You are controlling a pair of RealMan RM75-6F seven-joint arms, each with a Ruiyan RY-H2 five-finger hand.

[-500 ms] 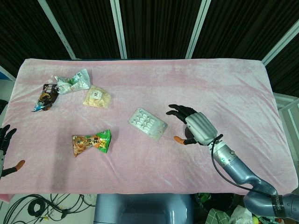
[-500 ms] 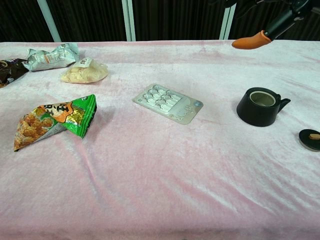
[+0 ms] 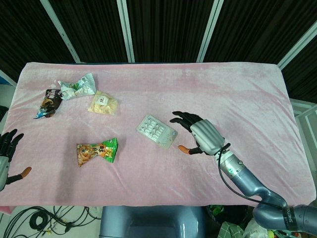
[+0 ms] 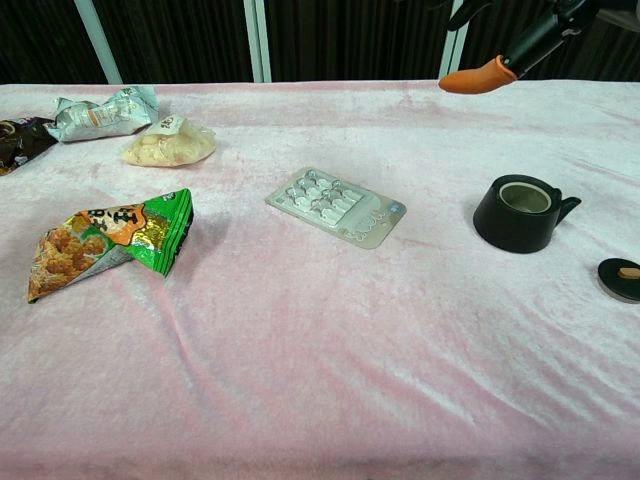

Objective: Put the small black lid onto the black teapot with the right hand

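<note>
We found the lid (image 4: 620,279) lying flat on the pink cloth (image 4: 300,330) at the far right edge of the chest view, lower right of the teapot (image 4: 520,213) and clearly apart from it. The teapot stood upright with its mouth uncovered, spout pointing toward the right of the frame. In the head view neither one showed; the right hand (image 3: 200,136) covered that patch of cloth from above.

That hand was held above the table with its fingers spread and nothing in them, its orange thumb tip (image 4: 478,77) showing at the top right of the chest view, above and slightly left of the teapot. So the lid lay down and to the right of the hand in that view, past the teapot, and we judged the hand would have to travel that way and descend before it could close on anything. The lid is round, so it offered no long axis to line up with. The left hand (image 3: 7,154) sat at the lower left edge of the head view, fingers apart and empty, across the whole table from the lid; the right was far nearer.

Against the frame half a second earlier, the right hand had drifted toward the left of both views, closer to the blister pack (image 3: 156,131) and away from the lid. Lid, teapot and snack bags had not moved.
</note>
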